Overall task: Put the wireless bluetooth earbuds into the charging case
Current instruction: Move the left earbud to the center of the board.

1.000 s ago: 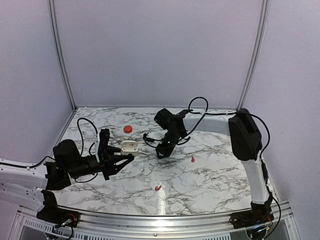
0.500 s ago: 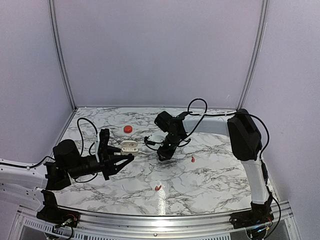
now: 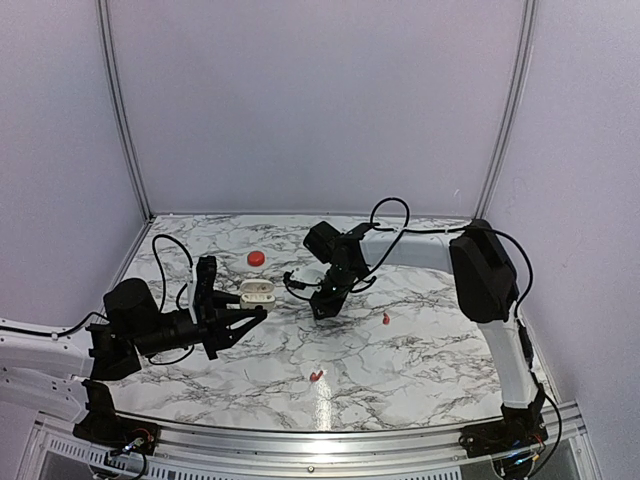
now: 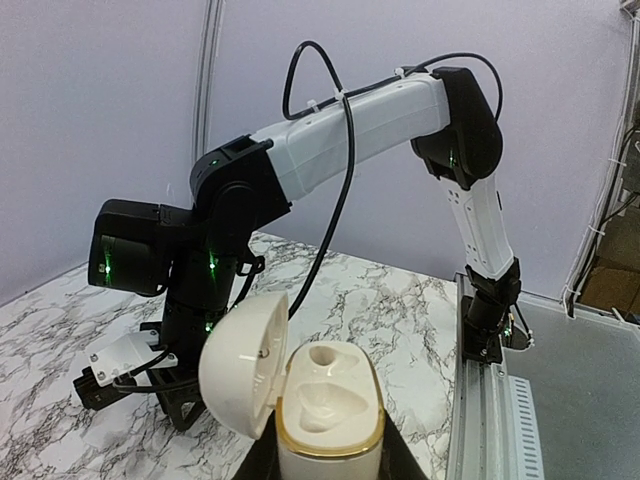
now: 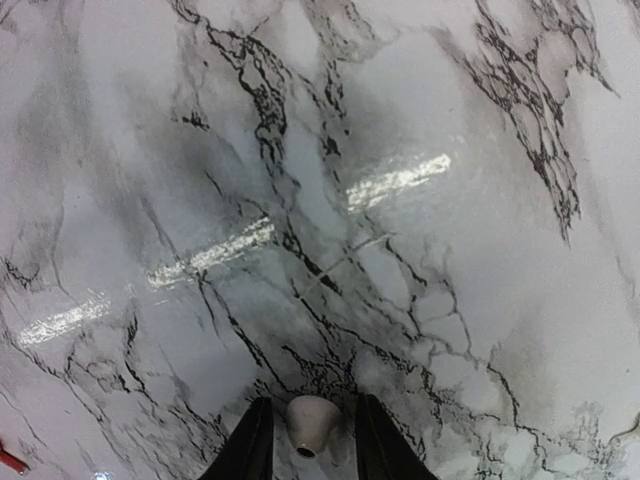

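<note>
Charging case (image 4: 325, 420) is held, lid open, in the clamped left gripper (image 4: 328, 465); both sockets are empty. Right of the case, an earbud (image 5: 311, 424) is bracketed narrowly by the right gripper (image 5: 312, 408) (whether it is gripped cannot be told). Nothing is inserted yet.

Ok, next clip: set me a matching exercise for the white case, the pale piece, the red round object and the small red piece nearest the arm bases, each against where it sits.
Things:
1. charging case
2. pale piece
3. red round object
4. small red piece nearest the arm bases

Places:
A. on the table beyond the case, towards the back wall
B. between the right fingers
C. lying loose on the table between the two arms
D. in the left fingers, lid open

Pairs: 1-D, 2-B, 3-A, 4-C
</note>
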Controlling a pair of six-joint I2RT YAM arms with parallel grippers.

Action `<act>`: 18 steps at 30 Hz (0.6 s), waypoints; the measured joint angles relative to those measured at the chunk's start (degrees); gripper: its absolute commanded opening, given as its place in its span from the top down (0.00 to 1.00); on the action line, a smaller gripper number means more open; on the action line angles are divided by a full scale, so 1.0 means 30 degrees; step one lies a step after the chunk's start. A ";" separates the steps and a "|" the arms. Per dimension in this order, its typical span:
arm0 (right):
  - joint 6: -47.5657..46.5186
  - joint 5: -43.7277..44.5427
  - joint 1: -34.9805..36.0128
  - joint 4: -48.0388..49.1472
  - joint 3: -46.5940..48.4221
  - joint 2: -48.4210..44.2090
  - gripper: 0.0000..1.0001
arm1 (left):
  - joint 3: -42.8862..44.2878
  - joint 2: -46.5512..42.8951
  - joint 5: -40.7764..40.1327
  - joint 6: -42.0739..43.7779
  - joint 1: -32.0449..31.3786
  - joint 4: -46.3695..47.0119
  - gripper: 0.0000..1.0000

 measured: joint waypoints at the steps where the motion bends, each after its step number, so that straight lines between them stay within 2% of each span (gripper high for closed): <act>1: -0.0015 0.0022 0.0007 -0.0007 0.0029 0.0007 0.76 | 0.0000 -0.0007 -0.0007 0.0000 0.0000 0.0000 1.00; 9: 0.0095 0.0277 0.0036 0.0372 -0.0801 -0.0452 0.84 | 0.0000 -0.0007 0.0000 0.0000 0.0000 0.0000 1.00; 18: 0.1399 0.0328 0.0080 0.0656 -0.6054 -0.3942 0.86 | 0.0000 -0.0255 0.0000 -0.0022 0.0000 0.0000 1.00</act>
